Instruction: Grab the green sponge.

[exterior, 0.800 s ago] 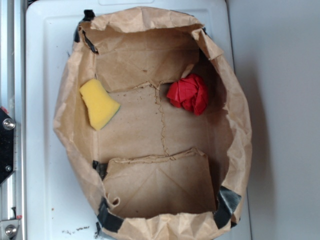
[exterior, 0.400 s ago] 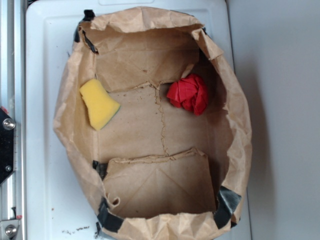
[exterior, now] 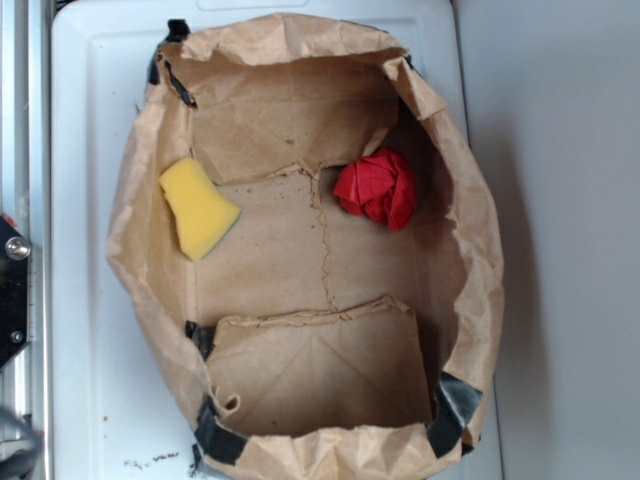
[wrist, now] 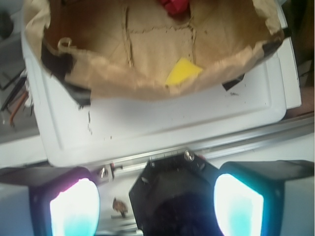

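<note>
The green sponge is a yellow foam wedge with a thin dark-green edge. It lies on the floor of an open brown paper bag, against the bag's left wall. In the wrist view the sponge shows just behind the bag's near rim. My gripper hovers outside the bag, over a black mount and a metal rail, well short of the sponge. Its two fingers stand wide apart and open, holding nothing. In the exterior view the gripper itself cannot be made out.
A red fabric ball sits in the bag's far right part, also seen as the red ball in the wrist view. The bag stands on a white tray. Crumpled bag walls rise all around. A metal rail runs along the left.
A blurred grey shape has come into the bottom-left corner of the exterior view, covering the rail's lower screw. The sponge, the ball and the bag have not moved.
</note>
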